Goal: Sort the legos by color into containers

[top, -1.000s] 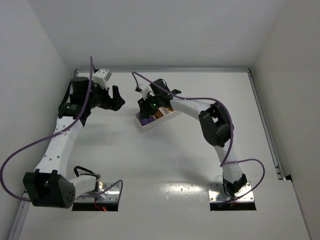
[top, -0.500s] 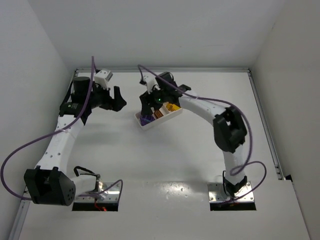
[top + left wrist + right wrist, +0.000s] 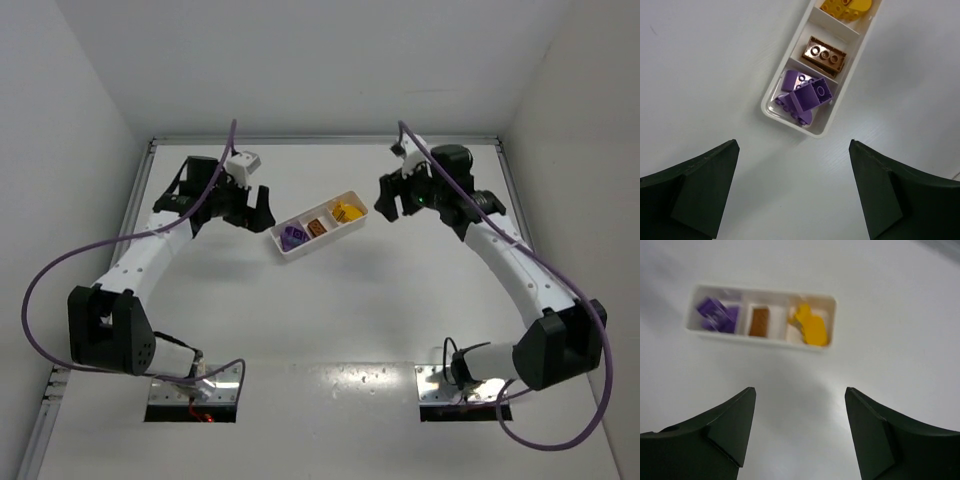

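Note:
The white three-compartment tray (image 3: 282,246) lies slanted at the table's middle back. Purple bricks (image 3: 293,236) fill its near-left compartment, an orange brick (image 3: 317,227) the middle one, yellow bricks (image 3: 347,212) the far-right one. The left wrist view shows the tray's rim (image 3: 771,113), the purple bricks (image 3: 805,95), the orange brick (image 3: 824,55) and the yellow bricks (image 3: 845,7). The right wrist view shows the tray (image 3: 830,307), purple (image 3: 716,314), orange (image 3: 759,322) and yellow (image 3: 810,326). My left gripper (image 3: 254,208) is open and empty left of the tray. My right gripper (image 3: 392,200) is open and empty to its right.
A metal rail (image 3: 325,140) runs along the table's back edge and another (image 3: 530,250) down the right side. White walls enclose the table on three sides. Purple cables loop off both arms.
My right gripper has lifted off the tray and swung away to the right, uncovering the bricks. My left gripper has moved right, closer to the tray's left end.

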